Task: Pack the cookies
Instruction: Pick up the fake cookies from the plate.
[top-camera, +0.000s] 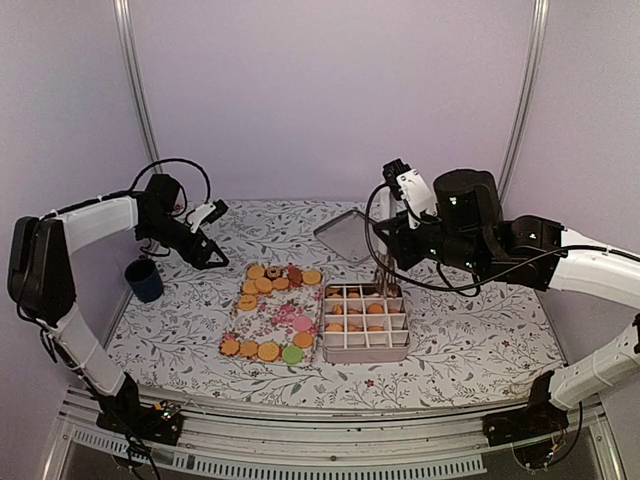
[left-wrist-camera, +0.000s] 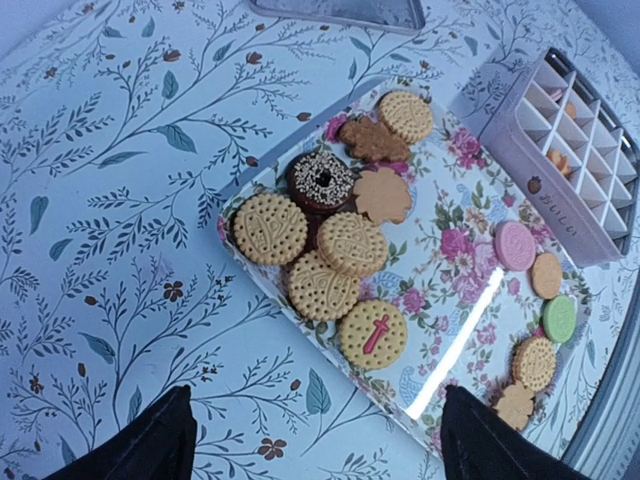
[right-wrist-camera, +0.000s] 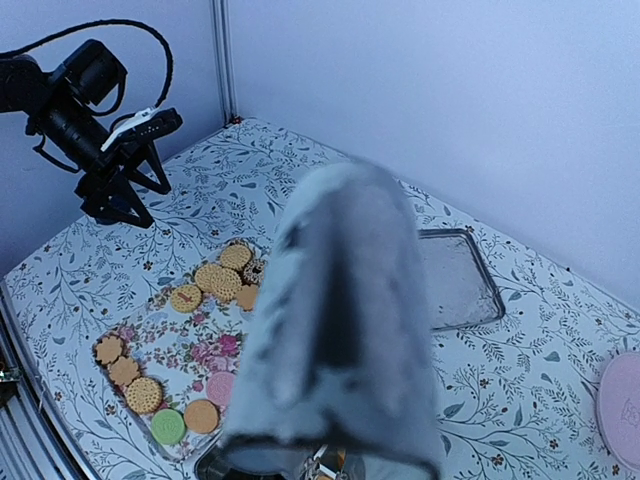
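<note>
The cookies (left-wrist-camera: 350, 245), mostly golden embossed discs with a dark sprinkled ring, some flower-shaped brown ones, 1 pink and 1 green, lie flat and partly overlapping in 2 clusters at opposite ends of the floral tray (left-wrist-camera: 450, 270), while more orange ones sit in compartments of the divided box (left-wrist-camera: 520, 150) beside it.

Expect even, diffuse light with a cool violet cast in every view; shadows on the desk (top-camera: 470, 340) are soft and faint. In the left wrist view, note a white glare streak across the glossy floral tray (left-wrist-camera: 455, 345) and bowed lines near the edges. In the right wrist view, the tool in the right hand (right-wrist-camera: 335, 440) is a blurred, out-of-focus grey mass.
</note>
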